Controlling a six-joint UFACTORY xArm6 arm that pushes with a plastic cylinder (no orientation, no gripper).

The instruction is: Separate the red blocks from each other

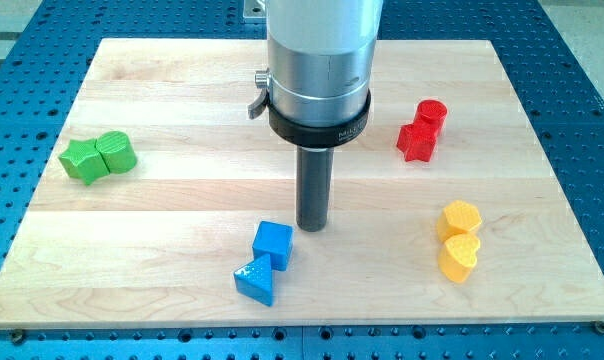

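Two red blocks sit touching at the view's upper right: a red cylinder (pixel 432 113) above and a red star-like block (pixel 416 141) just below and left of it. My tip (pixel 312 226) rests on the board near the middle, well left of and below the red pair. It stands just up and right of the blue cube (pixel 273 243), not touching the red blocks.
A blue triangular block (pixel 255 281) touches the blue cube at the view's bottom. Two green blocks (pixel 98 156) sit together at the left. Two yellow blocks (pixel 459 240) sit touching in view at the lower right. The wooden board (pixel 182 90) lies on a blue perforated table.
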